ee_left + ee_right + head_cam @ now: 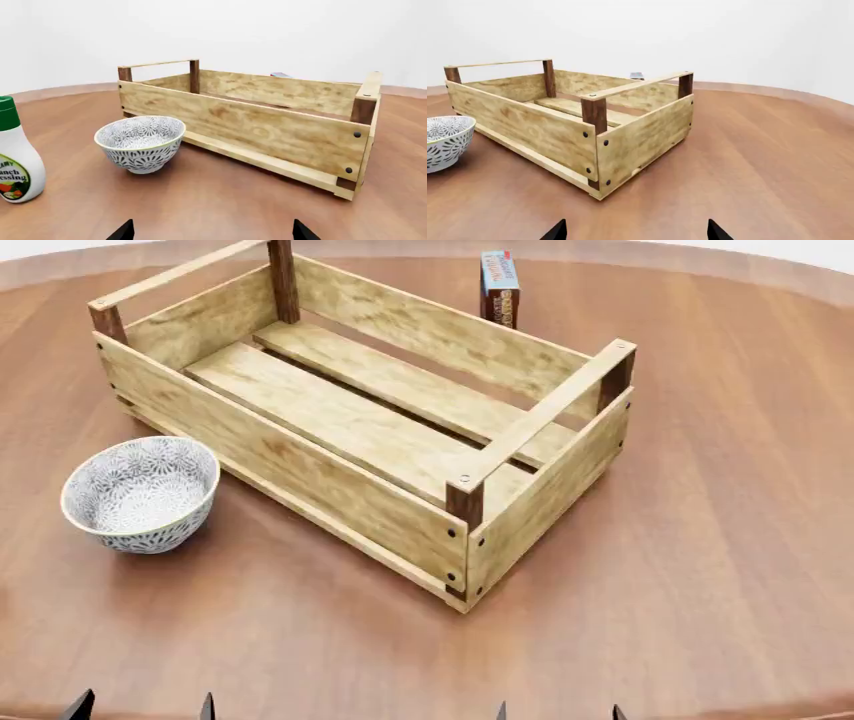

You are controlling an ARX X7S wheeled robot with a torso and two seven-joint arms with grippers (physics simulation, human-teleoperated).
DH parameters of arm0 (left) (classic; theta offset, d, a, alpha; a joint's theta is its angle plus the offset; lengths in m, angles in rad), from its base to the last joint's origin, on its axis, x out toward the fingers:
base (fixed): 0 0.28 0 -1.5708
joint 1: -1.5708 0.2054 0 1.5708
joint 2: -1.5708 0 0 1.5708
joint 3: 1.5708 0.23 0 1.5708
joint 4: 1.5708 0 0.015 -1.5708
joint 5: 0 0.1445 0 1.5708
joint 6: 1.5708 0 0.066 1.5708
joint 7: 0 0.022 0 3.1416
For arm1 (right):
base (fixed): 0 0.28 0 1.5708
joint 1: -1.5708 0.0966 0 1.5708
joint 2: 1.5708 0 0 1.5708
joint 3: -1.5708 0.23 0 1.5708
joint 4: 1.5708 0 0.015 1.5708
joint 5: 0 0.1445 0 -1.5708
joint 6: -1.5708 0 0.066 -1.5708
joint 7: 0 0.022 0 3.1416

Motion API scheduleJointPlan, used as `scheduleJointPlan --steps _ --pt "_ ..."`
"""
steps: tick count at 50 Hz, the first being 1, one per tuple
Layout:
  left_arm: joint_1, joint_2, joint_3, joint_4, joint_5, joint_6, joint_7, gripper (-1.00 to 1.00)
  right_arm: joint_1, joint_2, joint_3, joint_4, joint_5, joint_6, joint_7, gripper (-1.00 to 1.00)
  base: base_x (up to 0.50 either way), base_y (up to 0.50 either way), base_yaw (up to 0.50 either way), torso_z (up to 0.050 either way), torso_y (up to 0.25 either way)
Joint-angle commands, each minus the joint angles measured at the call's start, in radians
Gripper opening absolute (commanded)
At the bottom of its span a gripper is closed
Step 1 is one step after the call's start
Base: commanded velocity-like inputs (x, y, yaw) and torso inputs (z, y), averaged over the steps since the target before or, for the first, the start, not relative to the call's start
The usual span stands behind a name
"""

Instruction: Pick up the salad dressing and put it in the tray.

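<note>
No step is complete: the white, green-capped plastic salad dressing bottle [16, 152] stands toward the table's left edge, the slatted wooden tray [340, 502] is empty, and both grippers [212, 231] [635, 230] are spread wide, holding nothing.

Very little of the robot's body is visible. In the head view, four small dark pointed tips stand at the near edge: two belong to the left gripper [142, 706] and two to the right gripper [558, 710]. They look black or dark grey, narrow and wedge-shaped, with a plain matte surface. In the left wrist view the left gripper [212, 231] shows as two black triangular fingertips [123, 232]. The right wrist view shows the same for the right gripper [636, 230]. Too little of them shows to tell screws, cables or markings.
</note>
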Motion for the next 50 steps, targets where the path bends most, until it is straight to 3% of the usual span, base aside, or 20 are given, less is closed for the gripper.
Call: scheduleJointPlan --steps 1,18,35,44,50 --pt "0.002 -0.016 0.018 0.004 -0.021 0.005 -0.014 1.00 0.003 0.017 -0.031 0.008 -0.008 -0.002 0.027 1.00 0.00 0.00 0.00 0.000 0.000" --pt "-0.002 -0.038 0.041 0.027 -0.036 -0.041 -0.037 1.00 0.003 0.043 -0.045 -0.056 0.024 0.049 0.034 1.00 0.00 0.00 0.00 0.000 0.000" --pt "-0.010 -0.078 0.093 0.165 -0.019 -0.209 -0.093 1.00 -0.006 0.088 -0.065 -0.195 0.060 0.105 0.047 1.00 0.00 0.00 0.00 0.000 0.000" --pt "-0.015 -0.102 0.070 0.405 -0.087 -0.401 -0.091 1.00 0.004 0.109 -0.052 -0.367 0.089 0.210 0.070 1.00 0.00 0.00 0.00 0.000 0.000" --pt "-0.020 -0.119 0.071 0.482 -0.046 -0.390 -0.136 1.00 0.005 0.122 -0.043 -0.417 0.094 0.186 0.081 1.00 0.00 0.00 0.00 0.000 0.000"
